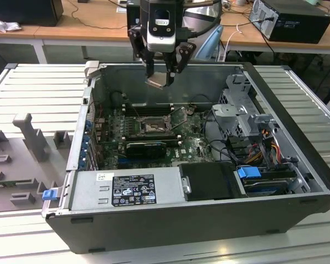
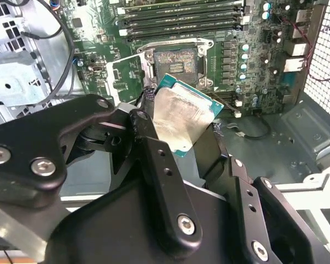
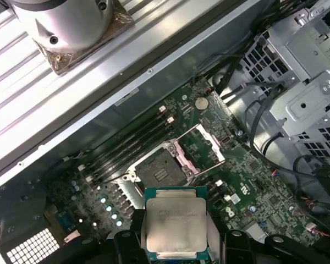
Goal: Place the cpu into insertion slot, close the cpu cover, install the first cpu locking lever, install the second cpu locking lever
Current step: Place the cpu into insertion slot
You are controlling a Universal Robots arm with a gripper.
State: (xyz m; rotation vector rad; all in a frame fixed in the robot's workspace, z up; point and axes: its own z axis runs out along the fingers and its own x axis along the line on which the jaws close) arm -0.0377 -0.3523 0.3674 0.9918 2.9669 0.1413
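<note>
1. Between the fingertips of the gripper (image 3: 176, 237), the cpu (image 3: 176, 231) is pinched by two opposite edges, its pale metal top facing the first wrist camera. The jaws stand closed to just the chip's width.
2. Seen from the exterior view, the gripper (image 1: 159, 77) holds the cpu (image 1: 158, 81) tilted in the air, high above the open computer case (image 1: 170, 220) and well clear of the board.
3. By its look, the chip is light, rigid and thin. The metal lid looks smooth and probably slippery, and the underside contacts are likely fragile. The bare side edges, where the fingers (image 2: 148, 137) sit now, seem the safest place to grip.
4. Below the chip lies the insertion slot (image 3: 159, 168), a dark square socket with nothing seated in it. Its contact field probably damages easily, so the chip would need to come down flat and square rather than slide in.
5. Just beside the socket, the cpu cover (image 3: 213, 143) stands swung open on its hinge, leaving the opening free.
6. Beyond the socket run the long black memory slots (image 3: 126, 148).
</note>
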